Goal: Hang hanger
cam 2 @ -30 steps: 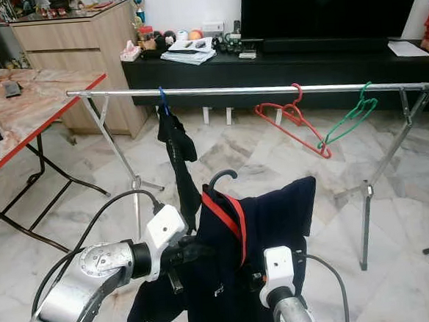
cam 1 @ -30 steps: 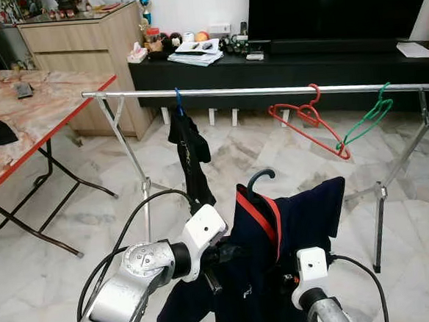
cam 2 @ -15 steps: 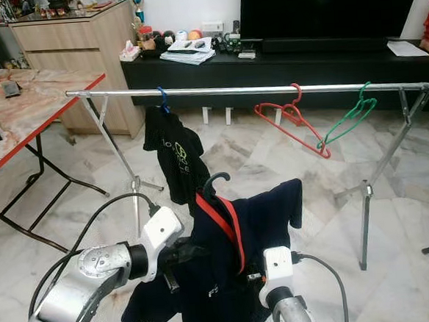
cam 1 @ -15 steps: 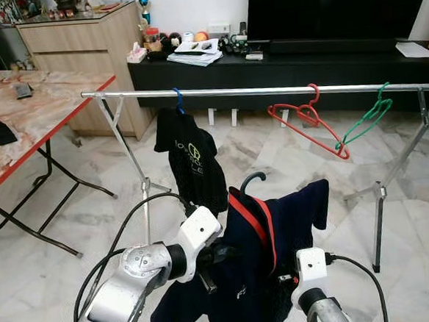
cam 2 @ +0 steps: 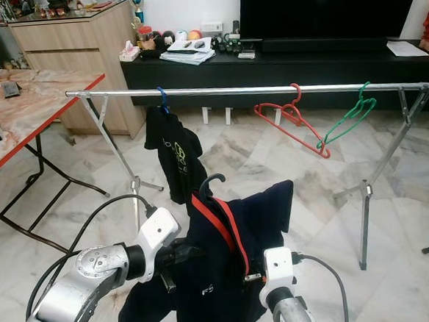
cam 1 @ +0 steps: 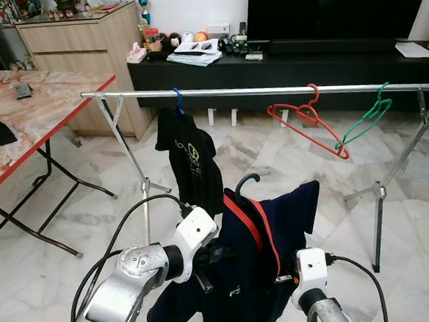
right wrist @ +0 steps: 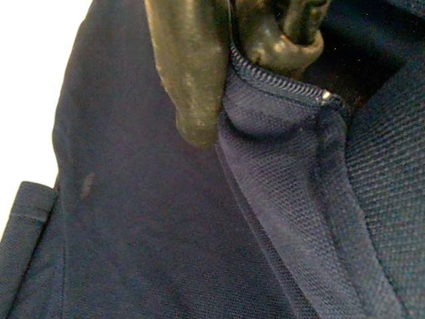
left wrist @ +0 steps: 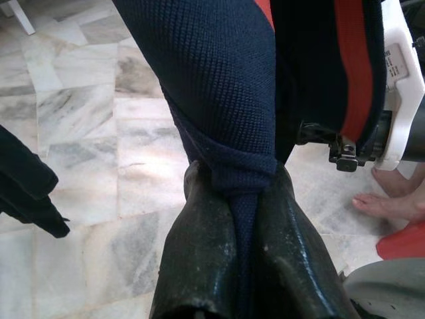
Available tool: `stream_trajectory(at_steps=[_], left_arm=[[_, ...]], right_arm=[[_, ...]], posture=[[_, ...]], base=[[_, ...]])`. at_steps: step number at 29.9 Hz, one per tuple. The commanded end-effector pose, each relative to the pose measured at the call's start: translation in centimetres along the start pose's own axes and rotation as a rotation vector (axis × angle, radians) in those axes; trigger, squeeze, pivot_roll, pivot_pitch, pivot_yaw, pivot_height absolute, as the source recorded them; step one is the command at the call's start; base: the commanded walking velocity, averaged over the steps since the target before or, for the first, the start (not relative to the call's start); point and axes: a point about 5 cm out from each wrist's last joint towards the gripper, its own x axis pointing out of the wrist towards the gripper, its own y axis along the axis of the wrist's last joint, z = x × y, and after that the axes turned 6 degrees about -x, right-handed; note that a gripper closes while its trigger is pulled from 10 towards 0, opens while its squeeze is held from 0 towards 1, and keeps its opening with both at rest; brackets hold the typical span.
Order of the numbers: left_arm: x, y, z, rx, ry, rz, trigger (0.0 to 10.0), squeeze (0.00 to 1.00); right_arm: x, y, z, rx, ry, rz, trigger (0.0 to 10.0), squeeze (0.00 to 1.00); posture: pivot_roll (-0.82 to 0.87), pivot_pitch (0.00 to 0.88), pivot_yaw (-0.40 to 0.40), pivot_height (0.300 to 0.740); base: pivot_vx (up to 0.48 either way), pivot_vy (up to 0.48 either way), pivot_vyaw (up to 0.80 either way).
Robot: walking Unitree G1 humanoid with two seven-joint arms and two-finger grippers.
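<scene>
1. Garment: navy shirt (cam 1: 269, 253) with red collar lining sits on a dark hanger, hook (cam 1: 247, 182) poking up above the collar. It is held up in front of the robot, below and on the near side of the rail (cam 1: 268, 91), not touching it.
2. Left gripper (left wrist: 240, 199): fingers closed tight on a bunched fold of the navy fabric; the wrist view shows cloth squeezed between both pads. In the head views it is buried in the shirt's left side.
3. Right gripper (right wrist: 229, 73): fingers pinched together on a seamed edge of the shirt with a zip. Jaws look nearly shut, with only fabric between them.
4. Rail contents: black t-shirt (cam 1: 188, 159) on a blue hanger towards the left end, empty red hanger (cam 1: 307, 121) and empty green hanger (cam 1: 366, 117) towards the right. There is a free stretch between the black t-shirt and the red hanger.
5. Step, as a judgement: carry/approach phase. The shirt is already on its hanger, the hook not yet over the rail.
6. Next move needs: lift both arms so the hook clears the rail's height, advance towards the free gap, then lower the hook onto the bar. Both grips are on cloth rather than the hanger itself, so hook orientation is loosely controlled and may swing.
7. Risk: hanging fabric could brush the black t-shirt on the way in.
</scene>
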Motion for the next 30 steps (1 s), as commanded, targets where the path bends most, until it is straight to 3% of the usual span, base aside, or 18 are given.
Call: stream_trajectory(at_steps=[1,8,17,22,23,24,25,26,30], left_arm=[[-0.2,1.0,-0.5,0.049,0.018,0.033,10.0,0.0],[-0.9,0.6,-0.3,0.072,-0.013,0.014,10.0,0.0],[-3.3,-3.0,-3.1,0.211,0.143,-0.219,10.0,0.0],[-3.8,-3.5,-3.3,0.247,0.135,-0.245,10.0,0.0],[-4.2,-3.4,-3.3,0.255,0.119,-0.242,10.0,0.0],[-5.0,-3.5,-3.0,0.293,0.056,-0.261,10.0,0.0],[-5.0,-3.5,-3.0,0.293,0.056,-0.261,10.0,0.0],[-5.9,-3.8,-2.9,0.331,-0.003,-0.297,10.0,0.0],[-7.4,-3.7,-3.2,0.345,-0.057,-0.295,10.0,0.0]], right_arm=[[0.0,-0.2,0.0,0.009,-0.008,-0.011,0.0,0.0],[0.0,-0.2,0.0,0.002,-0.014,-0.014,0.0,0.0],[-0.1,-0.3,0.1,-0.024,-0.037,-0.034,0.0,0.0],[-0.1,-0.4,0.2,-0.029,-0.041,-0.037,0.0,0.0],[1.1,1.9,1.2,-0.02,-0.037,0.042,0.0,0.0],[3.3,7.9,4.2,-0.061,-0.056,0.197,0.0,0.0],[3.3,7.9,4.2,-0.061,-0.056,0.197,0.0,0.0],[3.8,10.2,5.3,-0.085,-0.068,0.245,0.0,0.0],[3.8,10.3,5.5,-0.098,-0.066,0.241,0.0,0.0]], posture=[[0.09,0.004,0.026,0.74],[0.09,0.005,0.026,0.74],[0.09,0.008,0.026,0.74],[0.09,0.008,0.026,0.74],[0.09,0.009,0.025,0.74],[0.09,0.01,0.023,0.74],[0.09,0.01,0.023,0.74],[0.09,0.011,0.023,0.74],[0.09,0.011,0.022,0.74]], base=[[0.0,0.0,0.0],[0.0,0.0,0.0],[0.0,0.0,0.0],[0.0,0.0,0.0],[0.0,0.0,0.0],[0.0,0.0,0.0],[0.0,0.0,0.0],[0.0,0.0,0.0],[0.0,0.0,0.0]])
